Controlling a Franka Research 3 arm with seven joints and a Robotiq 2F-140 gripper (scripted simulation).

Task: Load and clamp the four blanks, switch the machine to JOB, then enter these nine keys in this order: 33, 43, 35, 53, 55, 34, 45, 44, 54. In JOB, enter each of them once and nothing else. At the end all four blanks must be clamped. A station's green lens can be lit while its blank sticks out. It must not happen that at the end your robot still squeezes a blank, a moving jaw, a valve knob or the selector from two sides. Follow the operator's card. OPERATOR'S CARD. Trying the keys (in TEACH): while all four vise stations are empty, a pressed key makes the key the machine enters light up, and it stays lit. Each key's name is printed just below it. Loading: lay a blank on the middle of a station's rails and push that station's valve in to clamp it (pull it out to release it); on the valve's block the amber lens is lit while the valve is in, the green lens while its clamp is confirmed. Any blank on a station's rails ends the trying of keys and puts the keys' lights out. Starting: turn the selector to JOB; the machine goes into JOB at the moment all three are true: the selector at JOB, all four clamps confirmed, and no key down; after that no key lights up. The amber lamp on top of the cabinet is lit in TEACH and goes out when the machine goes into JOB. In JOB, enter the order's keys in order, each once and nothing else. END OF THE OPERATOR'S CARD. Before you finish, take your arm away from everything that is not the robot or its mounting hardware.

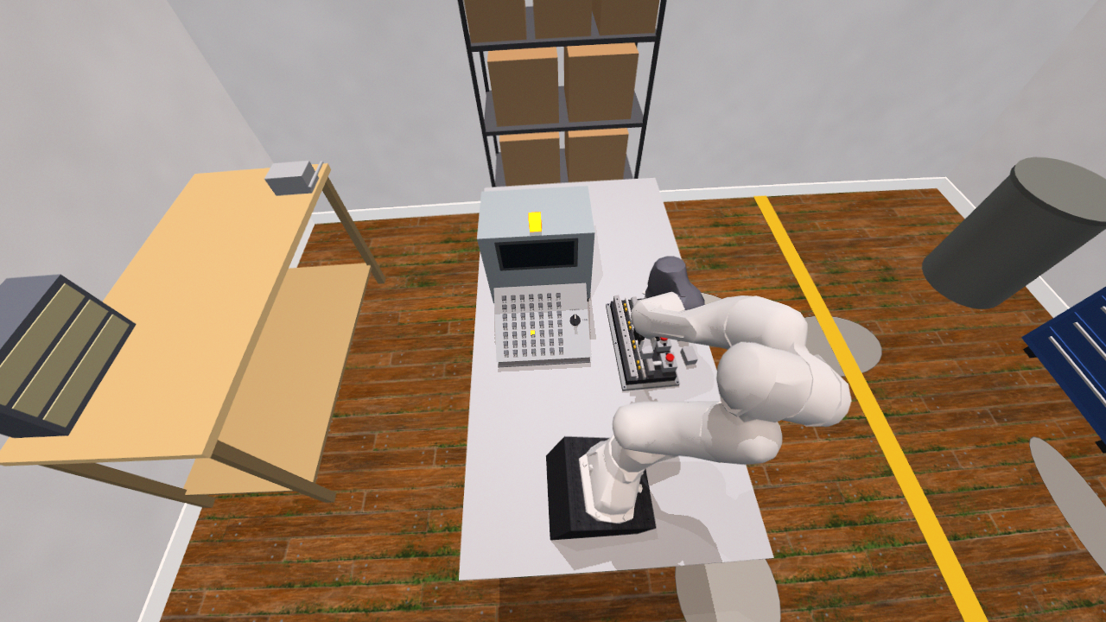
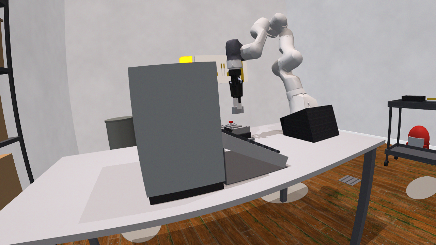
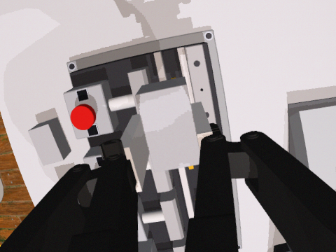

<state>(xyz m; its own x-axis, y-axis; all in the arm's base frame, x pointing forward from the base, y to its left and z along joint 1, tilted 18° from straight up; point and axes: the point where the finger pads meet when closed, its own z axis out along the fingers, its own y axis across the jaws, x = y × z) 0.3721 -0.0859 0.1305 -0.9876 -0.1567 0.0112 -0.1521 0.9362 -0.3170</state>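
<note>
My fingers (image 2: 237,104) are part-way shut, with a small gap between them, and a gray blank (image 2: 237,110) (image 3: 168,129) fills that gap. I have one finger on its left side and one on its right.

I am up in the air over the vise bank (image 1: 645,385) (image 2: 244,130) (image 3: 115,52). There is air between the bottom of my blank and the parts below, so I am not touching them. The key panel (image 1: 575,347) (image 2: 259,153) is to the left, with a strip of white table (image 1: 533,417) (image 2: 100,224) (image 3: 273,42) between it and the bank. The tall cabinet (image 1: 502,212) (image 2: 176,121) stands at the far end. The right edge of the table is near the bank, and my arm (image 1: 664,429) (image 2: 286,58) bends out past that edge. My black base block (image 1: 564,522) (image 2: 326,121) sits at the near end.

My blank sticks out below my finger ends. A red knob (image 1: 670,357) (image 3: 82,117) is to the right and lower down. Another gray blank (image 1: 689,355) (image 3: 49,143) lies on the table, just right of the bank. The yellow lamp (image 1: 535,222) (image 2: 186,59) glows, and one key (image 1: 532,333) glows yellow too. I cannot tell where the black selector (image 1: 575,320) points.
</note>
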